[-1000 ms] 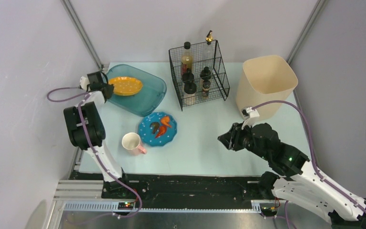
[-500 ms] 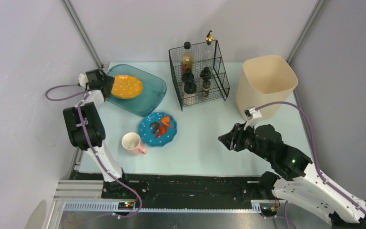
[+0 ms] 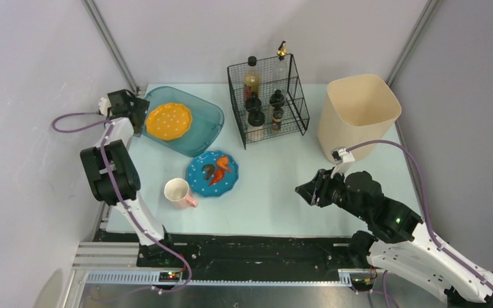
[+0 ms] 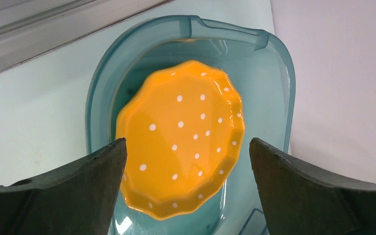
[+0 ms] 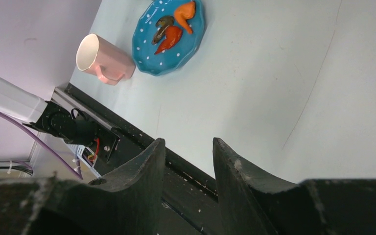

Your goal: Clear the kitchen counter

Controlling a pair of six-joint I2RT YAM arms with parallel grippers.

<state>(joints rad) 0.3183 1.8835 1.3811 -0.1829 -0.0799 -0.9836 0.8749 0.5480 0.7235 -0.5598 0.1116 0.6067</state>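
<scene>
The left gripper hangs with its jaws spread wide and nothing between them, poised over the near-left end of a teal tub. An orange plate with white dots lies flat inside that tub, below the gap between the two fingers and touching neither. The tub sits at the back left of the counter, whose pale top runs from the black rail at the front to the back wall and carries everything else. Near the tub, toward the front, stands a blue plate holding a few orange and dark food pieces. Just beside it on the left is a pink mug, upright with its mouth up. The right gripper hovers above the bare front-right part of the counter, its jaws only partly apart and holding nothing, pointing left toward the blue plate and well apart from it. At the back centre stands a black wire basket with several bottles upright inside it. To the right of the basket, a tall beige bin stands open at the top.
</scene>
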